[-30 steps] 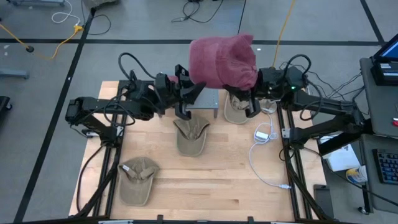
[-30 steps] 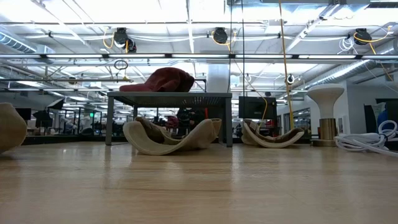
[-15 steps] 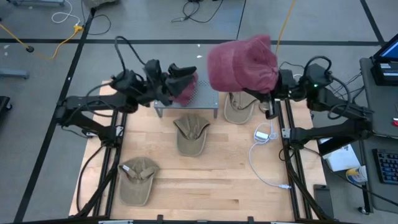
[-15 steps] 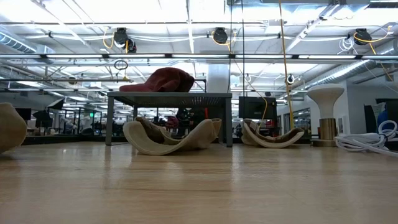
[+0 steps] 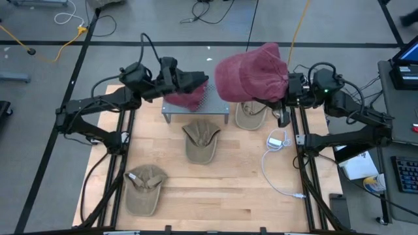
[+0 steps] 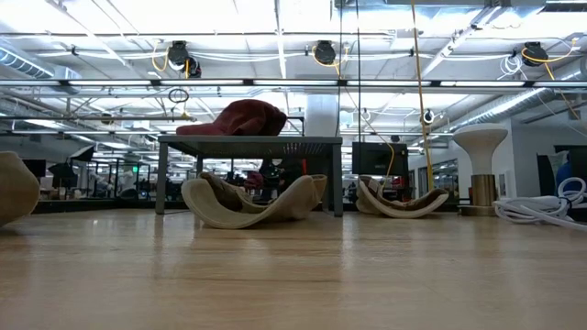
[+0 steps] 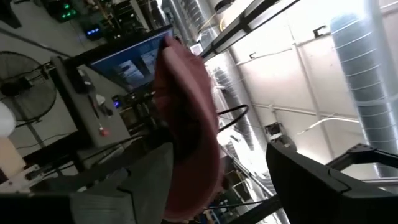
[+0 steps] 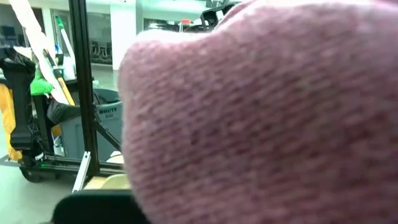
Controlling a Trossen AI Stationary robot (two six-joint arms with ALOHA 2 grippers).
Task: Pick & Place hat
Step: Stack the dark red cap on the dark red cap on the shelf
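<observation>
Two maroon hats are in view. One maroon hat (image 5: 186, 98) (image 6: 234, 117) lies by its underside on a small grey stand (image 5: 196, 112) (image 6: 248, 141) at the table's far side. The other maroon hat (image 5: 251, 72) (image 8: 267, 118) is up in the air at my right arm's end, covering the right gripper. My left gripper (image 5: 196, 79) hovers open high above the stand's hat, touching nothing. Its spread fingers (image 7: 311, 180) frame a maroon hat (image 7: 186, 124) close ahead. My right gripper holds the lifted maroon hat (image 5: 251, 72) clear of the table and high above it. The hat itself hides the fingers in both the high view and the right wrist view, so the part held and the kind of hold cannot be told.
Three tan caps lie on the wooden table: one (image 5: 201, 142) just in front of the stand, one (image 5: 145, 188) near the front left corner, one (image 5: 251, 114) below the lifted hat. A white cable and adapter (image 5: 277, 140) trail along the right side.
My left gripper has come down a little and drawn back toward the far edge, uncovering the maroon hat that rests there. My right arm has carried its lifted hat a little toward the table's right.
</observation>
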